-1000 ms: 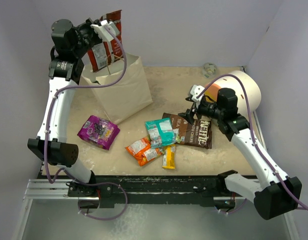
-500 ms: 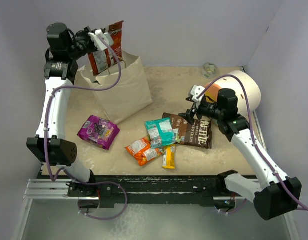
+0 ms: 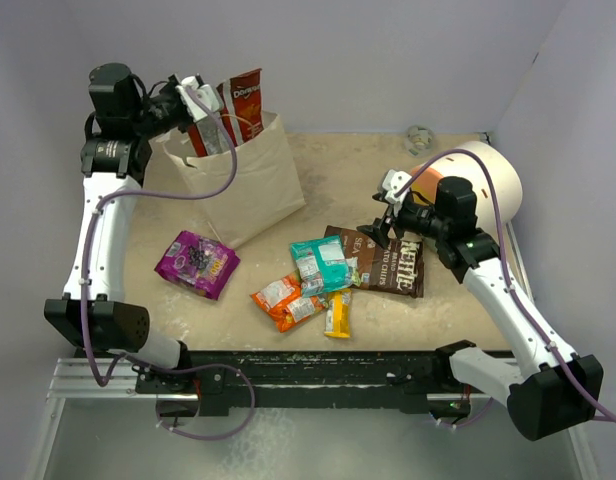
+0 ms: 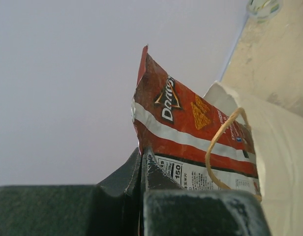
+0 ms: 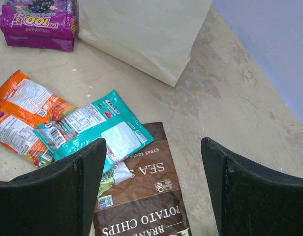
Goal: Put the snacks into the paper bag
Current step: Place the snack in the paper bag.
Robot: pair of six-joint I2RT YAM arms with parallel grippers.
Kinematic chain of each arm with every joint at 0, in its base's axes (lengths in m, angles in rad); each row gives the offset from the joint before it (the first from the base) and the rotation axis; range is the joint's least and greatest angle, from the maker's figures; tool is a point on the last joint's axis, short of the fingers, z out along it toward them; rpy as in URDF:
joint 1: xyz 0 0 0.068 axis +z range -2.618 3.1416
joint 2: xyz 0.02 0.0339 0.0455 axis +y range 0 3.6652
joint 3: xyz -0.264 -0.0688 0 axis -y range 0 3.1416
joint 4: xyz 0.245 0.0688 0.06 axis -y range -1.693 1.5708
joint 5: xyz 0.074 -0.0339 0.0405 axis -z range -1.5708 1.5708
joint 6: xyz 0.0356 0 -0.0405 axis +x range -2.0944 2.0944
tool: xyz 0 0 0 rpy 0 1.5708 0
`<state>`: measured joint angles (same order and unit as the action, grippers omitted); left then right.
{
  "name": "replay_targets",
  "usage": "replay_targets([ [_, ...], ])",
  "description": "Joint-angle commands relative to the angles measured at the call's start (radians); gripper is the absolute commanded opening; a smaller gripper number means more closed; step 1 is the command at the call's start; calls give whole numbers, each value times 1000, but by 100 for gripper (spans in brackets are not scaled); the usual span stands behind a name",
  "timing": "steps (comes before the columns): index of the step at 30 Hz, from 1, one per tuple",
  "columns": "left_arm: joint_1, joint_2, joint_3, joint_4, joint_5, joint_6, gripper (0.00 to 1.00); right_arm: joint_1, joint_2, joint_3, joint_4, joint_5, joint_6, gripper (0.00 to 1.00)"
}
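The tan paper bag (image 3: 250, 190) stands open at the back left. My left gripper (image 3: 200, 108) is shut on a red-white Doritos pouch (image 3: 243, 100), whose lower end sits inside the bag's mouth. In the left wrist view the fingertips (image 4: 151, 164) pinch the pouch (image 4: 191, 125) beside the bag's rim (image 4: 282, 162) and its handle (image 4: 214, 147). My right gripper (image 3: 374, 232) is open and empty above a brown chip bag (image 3: 356, 252), which shows between its jaws (image 5: 141, 206). The brown chip bag (image 3: 408, 268), teal (image 3: 323, 262), orange (image 3: 283, 300) and purple (image 3: 196, 263) packets and a yellow bar (image 3: 337, 313) lie on the table.
A big cream cylinder with an orange face (image 3: 478, 178) lies at the right behind my right arm. A small clear object (image 3: 419, 137) sits by the back wall. Purple walls close in the table on three sides.
My left gripper has moved down, lowering the red-white pouch into the bag's mouth. The right arm and the packets on the table have not moved.
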<state>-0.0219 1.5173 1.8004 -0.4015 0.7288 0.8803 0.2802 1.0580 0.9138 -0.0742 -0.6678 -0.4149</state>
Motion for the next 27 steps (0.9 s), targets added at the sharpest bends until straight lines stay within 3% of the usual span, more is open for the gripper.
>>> replay_targets([
  [1,4,-71,-5,20,104,-123,0,-7,-24,-6,42,-13,-7,80],
  [7,4,-88,-24,-60,162,-211,0,-9,-26,-8,45,-17,-6,80],
  [17,-7,-92,-86,-16,241,-479,0,-10,-21,-10,48,-19,-5,81],
  [27,-90,-110,-177,30,151,-689,0,-10,-16,-15,50,-16,-8,81],
])
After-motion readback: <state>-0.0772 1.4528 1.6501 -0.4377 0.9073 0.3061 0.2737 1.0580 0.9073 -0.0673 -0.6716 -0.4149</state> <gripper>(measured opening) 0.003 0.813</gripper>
